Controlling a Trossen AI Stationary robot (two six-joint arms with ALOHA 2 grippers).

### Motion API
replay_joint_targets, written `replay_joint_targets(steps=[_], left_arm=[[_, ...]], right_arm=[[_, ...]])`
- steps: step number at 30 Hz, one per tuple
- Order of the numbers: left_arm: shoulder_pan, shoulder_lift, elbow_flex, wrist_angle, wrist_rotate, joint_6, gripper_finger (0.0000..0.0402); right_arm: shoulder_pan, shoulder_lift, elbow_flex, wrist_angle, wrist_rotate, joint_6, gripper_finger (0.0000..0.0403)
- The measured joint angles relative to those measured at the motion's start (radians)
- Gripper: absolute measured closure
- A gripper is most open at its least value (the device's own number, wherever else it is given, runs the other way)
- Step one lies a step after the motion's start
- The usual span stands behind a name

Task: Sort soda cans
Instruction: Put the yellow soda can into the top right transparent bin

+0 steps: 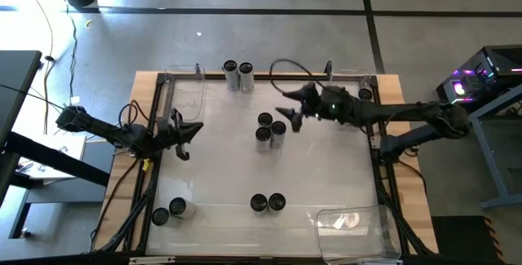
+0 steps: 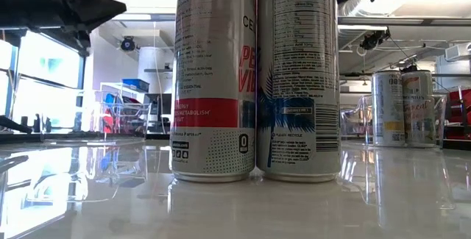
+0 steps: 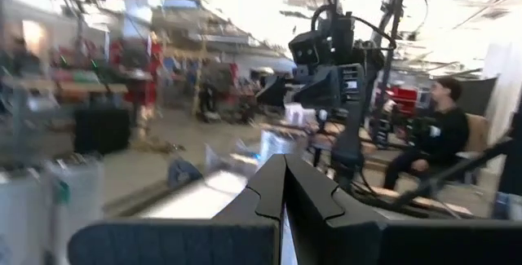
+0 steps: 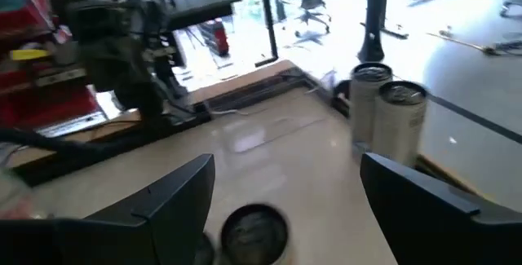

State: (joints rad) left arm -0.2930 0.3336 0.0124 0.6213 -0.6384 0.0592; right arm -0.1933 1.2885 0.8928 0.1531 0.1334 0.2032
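Sorting looks barely begun: soda cans [image 1: 270,127] stand scattered in pairs (far right bin already holds some); right gripper [image 1: 291,115] hovers wide open, left gripper [image 1: 184,137] closed, empty.

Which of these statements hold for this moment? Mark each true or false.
1. The right gripper is open above the middle cluster of cans. True.
2. The left gripper is open. False: its fingers are shut together.
3. Two cans stand at the table's far edge. True.
4. The left gripper holds a can. False: it holds nothing, at the table's left side.
5. A pair of cans stands near the front edge. True.
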Motion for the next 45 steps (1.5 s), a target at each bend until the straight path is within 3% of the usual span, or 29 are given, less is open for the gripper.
replay_joint_targets(steps=[4, 9, 15, 17, 23, 28, 33, 39, 45], left_arm=[[0.019, 0.0, 0.0, 0.028, 0.019, 0.055, 0.0401], [0.027, 0.008, 0.0, 0.027, 0.031, 0.03, 0.0401], [0.026, 0.02, 0.0, 0.027, 0.032, 0.024, 0.0401], [0.026, 0.02, 0.0, 0.029, 0.032, 0.023, 0.0401], [0.026, 0.02, 0.0, 0.025, 0.04, 0.001, 0.0401], [0.025, 0.02, 0.0, -0.032, 0.089, -0.059, 0.0401], [0.024, 0.031, 0.0, -0.113, 0.106, -0.149, 0.0401], [0.024, 0.063, 0.0, -0.163, 0.106, -0.231, 0.0401], [0.024, 0.099, 0.0, -0.142, 0.098, -0.22, 0.0401]], right_arm=[[-0.01, 0.083, 0.171, -0.199, -0.014, -0.029, 0.01], [-0.056, 0.221, 0.424, -0.525, -0.15, -0.039, 0.01], [-0.064, 0.404, 0.761, -0.942, -0.021, 0.009, 0.01], [-0.064, 0.475, 0.869, -1.053, -0.034, 0.017, 0.01], [-0.068, 0.644, 1.085, -1.203, -0.144, -0.078, 0.0096], [-0.083, 0.714, 1.157, -1.27, -0.243, -0.112, 0.0088], [-0.087, 0.694, 1.187, -1.365, -0.18, -0.138, 0.0086], [-0.072, 0.515, 1.189, -1.508, -0.053, -0.234, 0.0086], [-0.045, 0.393, 1.159, -1.501, -0.037, -0.289, 0.0086]])
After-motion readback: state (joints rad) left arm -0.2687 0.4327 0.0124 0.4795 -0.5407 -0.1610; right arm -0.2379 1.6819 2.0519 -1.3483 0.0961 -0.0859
